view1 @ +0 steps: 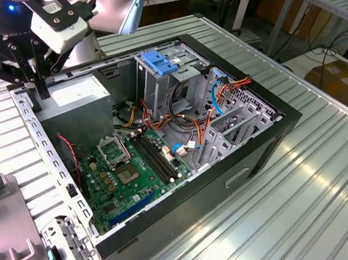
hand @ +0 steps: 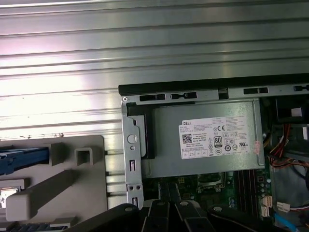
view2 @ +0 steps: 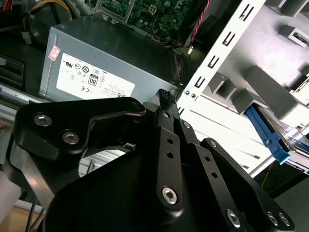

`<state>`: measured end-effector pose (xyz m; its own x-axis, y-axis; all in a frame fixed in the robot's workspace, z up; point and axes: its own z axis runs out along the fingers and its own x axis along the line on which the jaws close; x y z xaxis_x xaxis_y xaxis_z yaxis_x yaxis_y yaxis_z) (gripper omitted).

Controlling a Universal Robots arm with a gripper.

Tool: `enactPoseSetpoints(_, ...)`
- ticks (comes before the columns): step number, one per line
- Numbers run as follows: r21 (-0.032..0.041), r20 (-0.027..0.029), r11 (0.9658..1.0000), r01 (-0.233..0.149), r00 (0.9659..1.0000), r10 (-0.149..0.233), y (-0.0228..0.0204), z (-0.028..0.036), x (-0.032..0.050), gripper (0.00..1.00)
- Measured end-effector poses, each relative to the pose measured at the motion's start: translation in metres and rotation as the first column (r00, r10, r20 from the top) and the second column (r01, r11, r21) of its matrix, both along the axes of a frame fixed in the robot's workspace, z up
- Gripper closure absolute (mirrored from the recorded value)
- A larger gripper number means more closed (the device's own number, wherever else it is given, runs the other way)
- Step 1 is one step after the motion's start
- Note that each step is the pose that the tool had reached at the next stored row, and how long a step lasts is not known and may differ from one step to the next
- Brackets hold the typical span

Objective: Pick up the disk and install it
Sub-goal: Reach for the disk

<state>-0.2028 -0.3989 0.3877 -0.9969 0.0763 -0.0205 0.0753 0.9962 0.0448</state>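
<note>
The disk (hand: 24,160) shows its blue carrier edge where it rests in a grey holder (hand: 63,183) on the table beside the computer case; the second wrist view shows the disk (view2: 264,134) in the same holder. My gripper (view1: 43,93) hangs over the case's corner on the exterior view's left, by the power supply (view1: 77,91). Its fingers are together with nothing between them. In the second wrist view the gripper (view2: 167,96) points at the case's side rail (view2: 212,63), apart from the disk.
The open case (view1: 260,157) holds a green motherboard (view1: 135,173), coloured cables and a tall grey drive cage with a blue latch (view1: 160,65). The grey holder (view1: 3,189) sits at the exterior view's left edge. Ribbed metal table (view1: 299,216) surrounds the case.
</note>
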Motion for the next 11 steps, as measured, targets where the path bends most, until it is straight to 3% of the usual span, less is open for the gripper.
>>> enactPoseSetpoints(11,-0.0001,-0.0001,1.0000,0.000,1.0000,0.000,0.0000,-0.0006,-0.0049,0.89)
